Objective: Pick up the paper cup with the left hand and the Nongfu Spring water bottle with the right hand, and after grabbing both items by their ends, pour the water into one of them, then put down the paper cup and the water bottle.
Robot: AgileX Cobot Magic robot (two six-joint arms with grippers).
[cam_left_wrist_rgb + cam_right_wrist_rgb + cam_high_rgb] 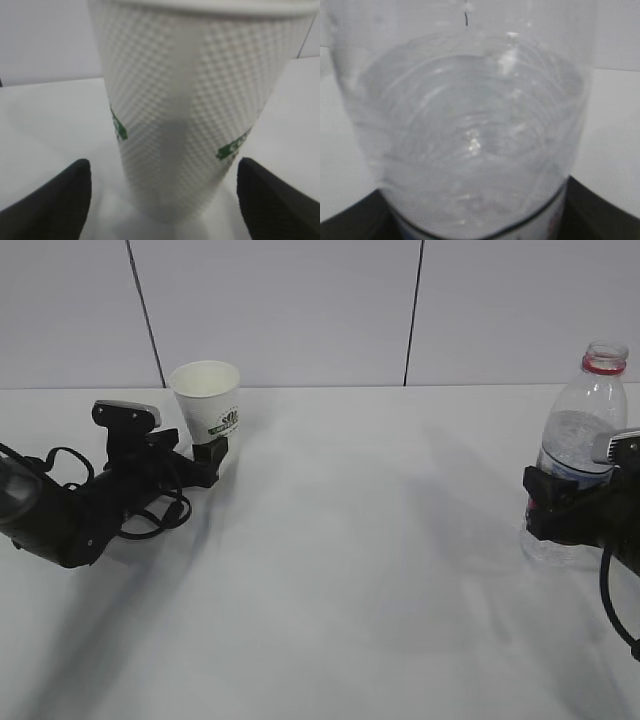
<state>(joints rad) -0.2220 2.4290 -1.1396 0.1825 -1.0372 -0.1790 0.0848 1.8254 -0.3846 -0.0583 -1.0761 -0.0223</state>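
The upright paper cup is bracketed, untouched, by the wide-open left claw at its base, while the Nongfu Spring water bottle is gripped upright by the right claw.

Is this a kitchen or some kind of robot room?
Probably a robot test room, not a kitchen: a bare white table, plain grey wall panels, and just a paper cup and water bottle set out.

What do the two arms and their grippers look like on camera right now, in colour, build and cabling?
Both arms are matt black. The left arm is thick and rounded, with loose black cables looped beside it and a camera block with a pale grey top on its wrist. The left gripper has blunt black fingers. The right gripper is blocky and black, with one cable hanging below.
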